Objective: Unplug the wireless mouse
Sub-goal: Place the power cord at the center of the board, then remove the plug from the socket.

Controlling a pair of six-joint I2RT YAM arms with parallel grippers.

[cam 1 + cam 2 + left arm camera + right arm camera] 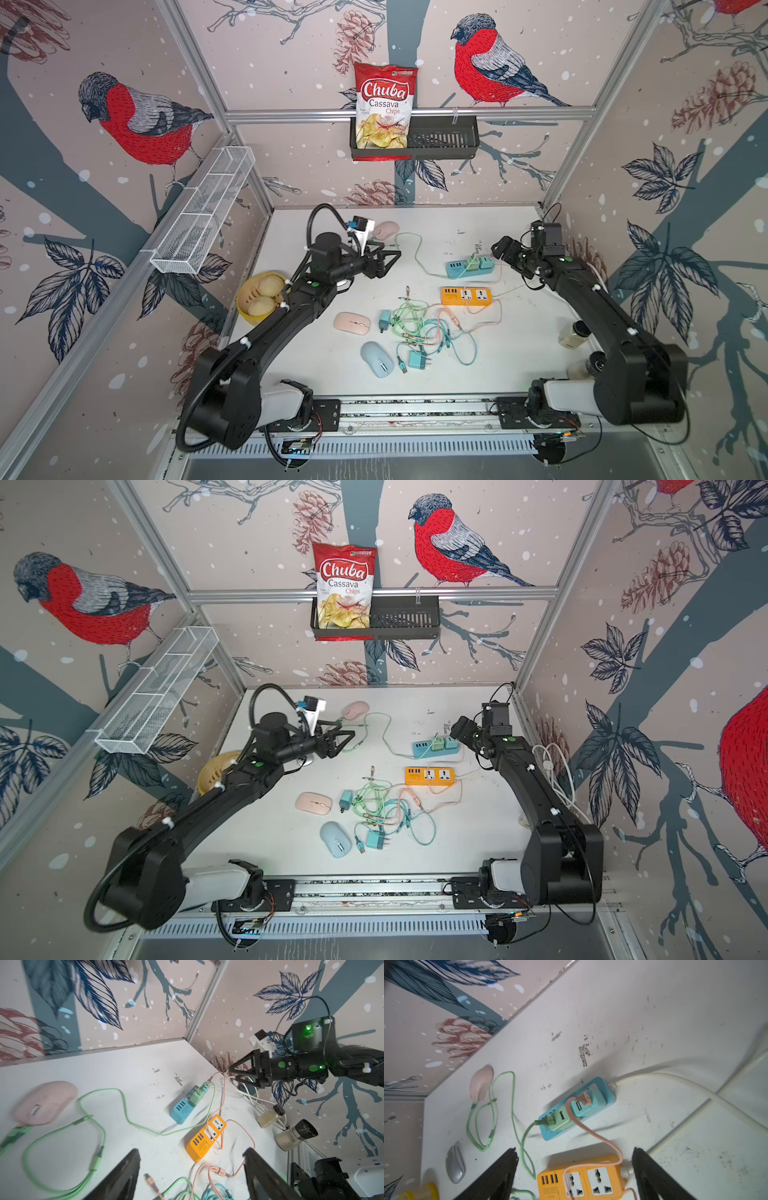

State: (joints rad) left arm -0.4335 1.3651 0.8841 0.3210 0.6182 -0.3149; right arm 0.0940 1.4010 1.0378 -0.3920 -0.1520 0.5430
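The wireless mouse (385, 230) is pink and lies at the back of the table; it shows in both wrist views (44, 1103) (481, 1082). A green cable (417, 253) runs from beside it to a green adapter (560, 1120) on the blue power strip (455, 270). One green connector (14, 1134) lies at the mouse's end; blur hides whether it is inserted. My left gripper (392, 259) hangs just in front of the mouse, open and empty (191, 1159). My right gripper (498, 249) is open and empty too, beside the blue strip and above the orange power strip (581, 1180).
A second pink mouse (352, 322), a blue mouse (376, 359) and a tangle of cables with chargers (424, 328) lie mid-table. A yellow bowl of buns (259, 297) stands at the left. Two shakers (573, 334) stand by the right arm. A grey mouse (455, 1164) lies under my left arm.
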